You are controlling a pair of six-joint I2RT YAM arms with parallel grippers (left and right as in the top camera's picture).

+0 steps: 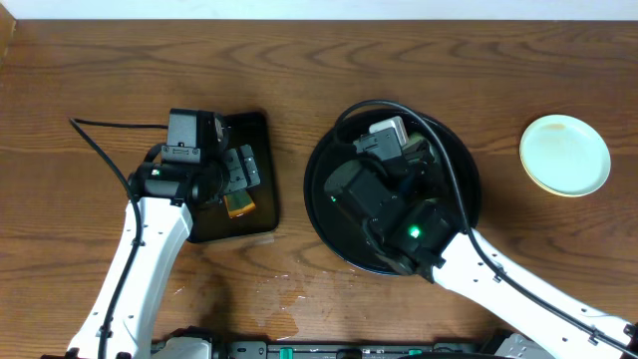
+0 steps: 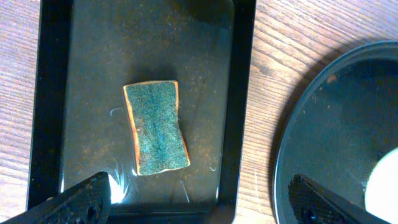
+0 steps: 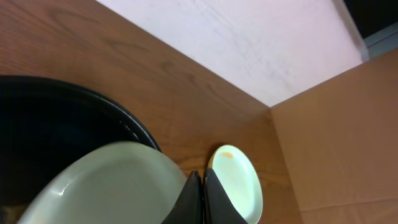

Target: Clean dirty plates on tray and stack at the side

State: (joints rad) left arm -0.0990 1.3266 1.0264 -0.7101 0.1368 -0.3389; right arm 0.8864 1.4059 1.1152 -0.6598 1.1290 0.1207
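— Overhead hides the plate point(image 3: 112, 180) in the tray point(image 3: 56, 124)?
— The right wrist shows it; right gripper point(image 3: 200, 199) closed tight, perhaps on its rim. Left gripper point(image 2: 199, 196) gapes empty above the sponge point(image 2: 155, 127). Bare table point(image 1: 498, 80) surrounds the far-right plate point(image 1: 564, 154).

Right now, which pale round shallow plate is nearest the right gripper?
The pale mint plate over the large round glossy black tray, its rim at the shut right gripper; the other plate lies apart on the wooden table, far right.

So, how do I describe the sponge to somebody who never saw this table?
On the left half of the wooden table lies a rectangular black tray. The sponge lies flat inside it: a small block, green on top with orange sides, the only thing seen in that tray.
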